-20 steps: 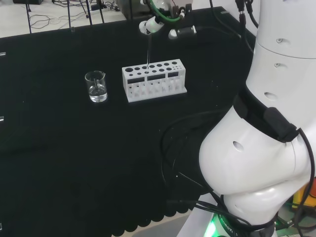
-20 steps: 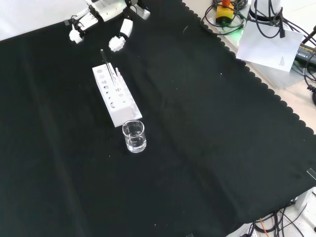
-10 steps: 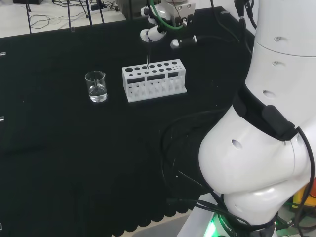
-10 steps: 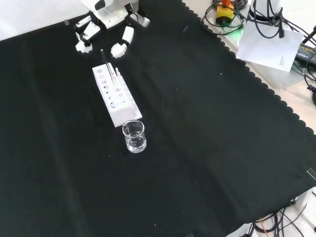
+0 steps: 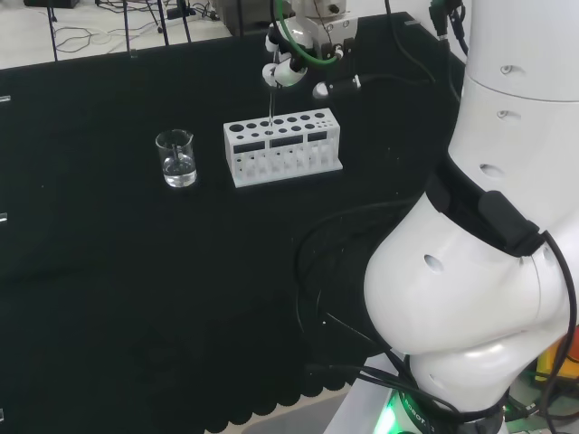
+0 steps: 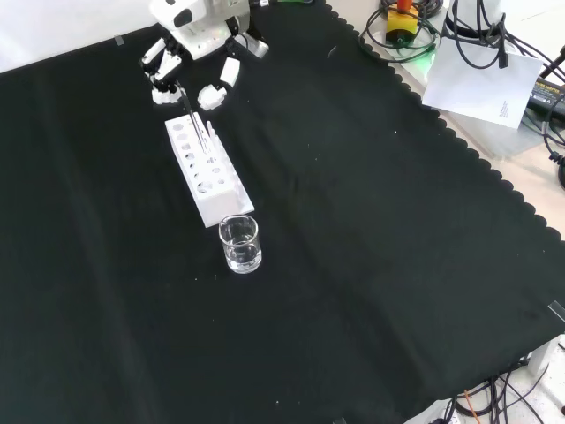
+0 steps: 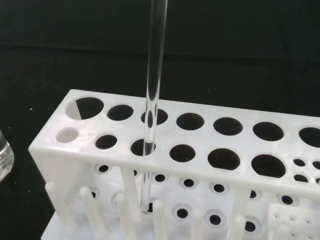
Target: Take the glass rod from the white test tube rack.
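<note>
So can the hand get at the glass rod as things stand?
Probably yes. The glass rod stands upright in the white rack, its top well clear, and the hand is right at that top with nothing between.

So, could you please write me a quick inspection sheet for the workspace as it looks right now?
Surface: black cloth, flat.
Job's things: glass rod upright in a hole of the white rack.
Clutter: glass beaker holding clear liquid, beside the rack's end.
Robot hand: above the rod's top, fingers around it; contact cannot be confirmed.
Cables: black cables on the cloth near the arm's base.
Surroundings: paper sheet beyond the cloth's edge.
</note>
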